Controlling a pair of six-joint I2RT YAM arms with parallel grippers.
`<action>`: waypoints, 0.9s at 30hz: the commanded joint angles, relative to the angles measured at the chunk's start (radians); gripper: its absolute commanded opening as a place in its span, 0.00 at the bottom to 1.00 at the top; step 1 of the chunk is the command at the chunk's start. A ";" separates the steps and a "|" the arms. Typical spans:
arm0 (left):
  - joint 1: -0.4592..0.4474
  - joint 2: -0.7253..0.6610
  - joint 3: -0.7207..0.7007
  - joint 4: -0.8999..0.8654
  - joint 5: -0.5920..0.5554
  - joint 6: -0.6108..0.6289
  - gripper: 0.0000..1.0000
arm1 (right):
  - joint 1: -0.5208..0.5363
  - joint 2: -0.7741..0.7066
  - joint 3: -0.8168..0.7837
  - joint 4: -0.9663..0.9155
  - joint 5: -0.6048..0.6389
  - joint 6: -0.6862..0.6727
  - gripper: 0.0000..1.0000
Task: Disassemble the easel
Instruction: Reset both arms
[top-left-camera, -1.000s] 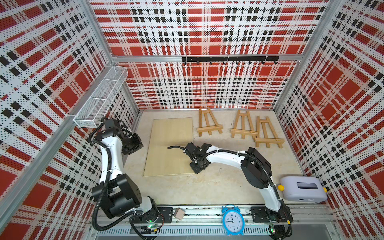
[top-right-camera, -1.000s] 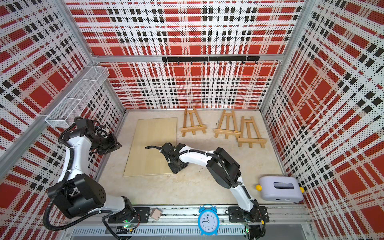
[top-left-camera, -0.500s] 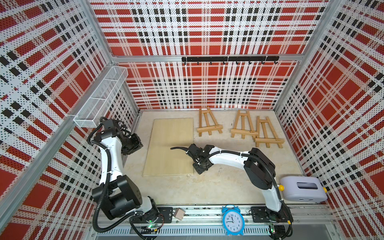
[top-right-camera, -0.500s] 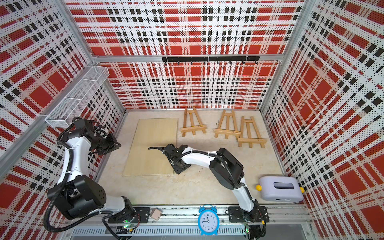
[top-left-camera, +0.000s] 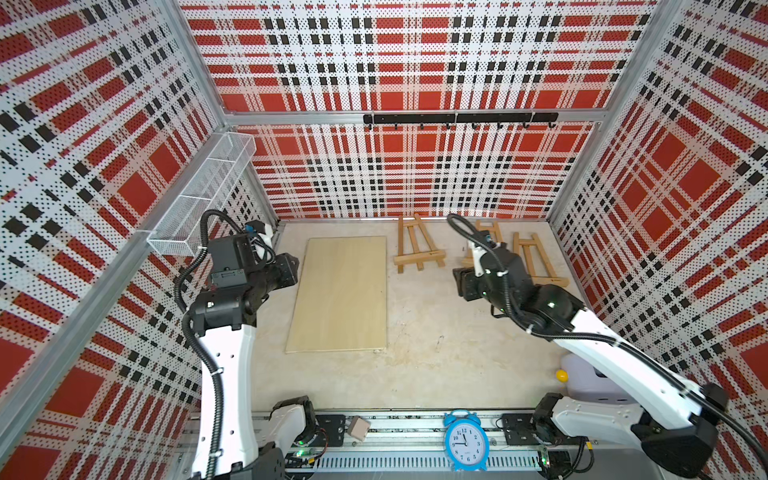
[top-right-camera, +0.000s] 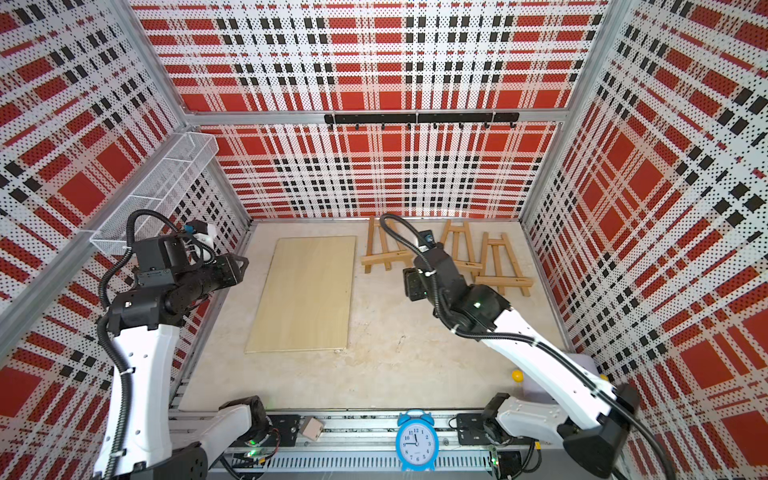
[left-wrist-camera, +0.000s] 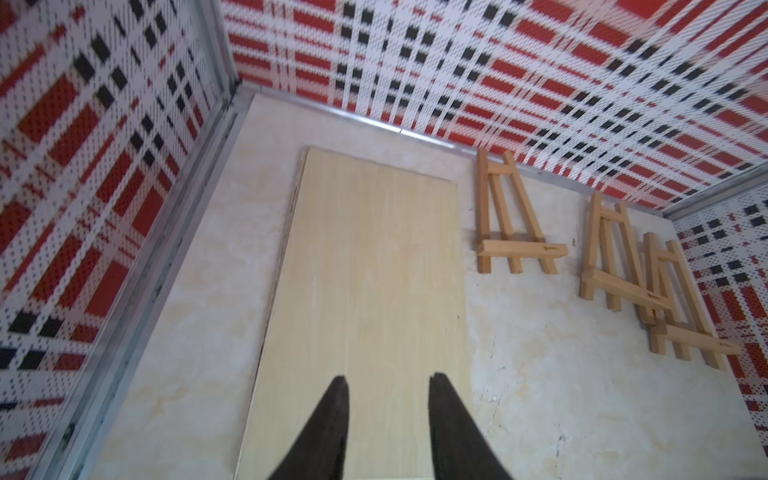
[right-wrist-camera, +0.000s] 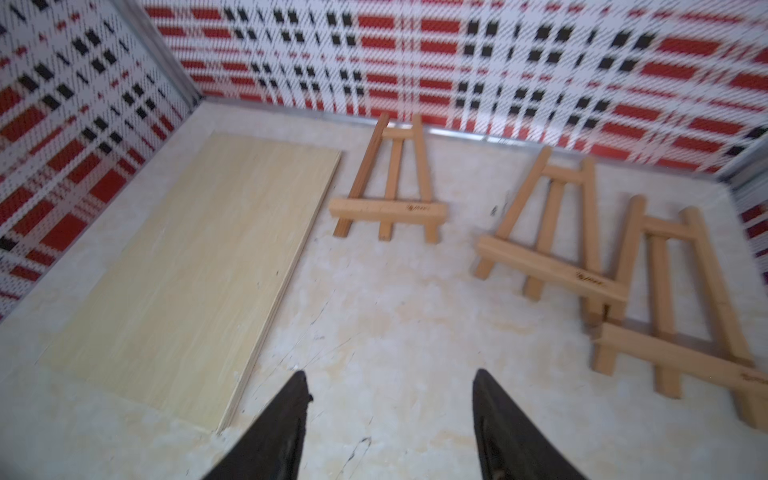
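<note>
Easels, 3 of them, lie flat on the table (top-left-camera: 436, 365) in a row along the back wall, tops pointing toward it. The easel nearest the board (top-left-camera: 417, 249) sits just beside the right edge of the pale wooden board (top-left-camera: 340, 293) without touching it; the board lies flat on the left half of the table. The middle easel (top-right-camera: 461, 249) and the far-right easel (top-right-camera: 500, 266) lie close together, and in the right wrist view the ledge end of the middle one meets a leg of the far-right one. In both top views the right arm covers part of the middle easel. The left gripper (left-wrist-camera: 388, 378) hangs in the air near the left wall, beside the board's left edge and pointing toward the board; its 2 black fingers stand apart with only the board's surface showing between them, gripping nothing. The right gripper (right-wrist-camera: 390, 374) hangs above bare table between the easel nearest the board and the middle easel, its fingers set wider apart and empty. An alarm clock (top-left-camera: 464, 440) stands at the front rail, and a wire basket (top-left-camera: 203, 199) hangs on the left wall.
</note>
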 joint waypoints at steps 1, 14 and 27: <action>-0.106 -0.062 -0.105 0.212 -0.149 0.034 0.49 | -0.068 -0.087 -0.062 0.042 0.095 -0.049 0.69; -0.172 -0.028 -0.736 0.971 -0.228 0.034 0.99 | -0.280 -0.187 -0.193 0.075 -0.040 -0.020 0.72; -0.161 0.399 -1.238 2.178 -0.377 0.096 0.99 | -0.322 -0.090 -0.203 0.082 -0.051 -0.050 0.75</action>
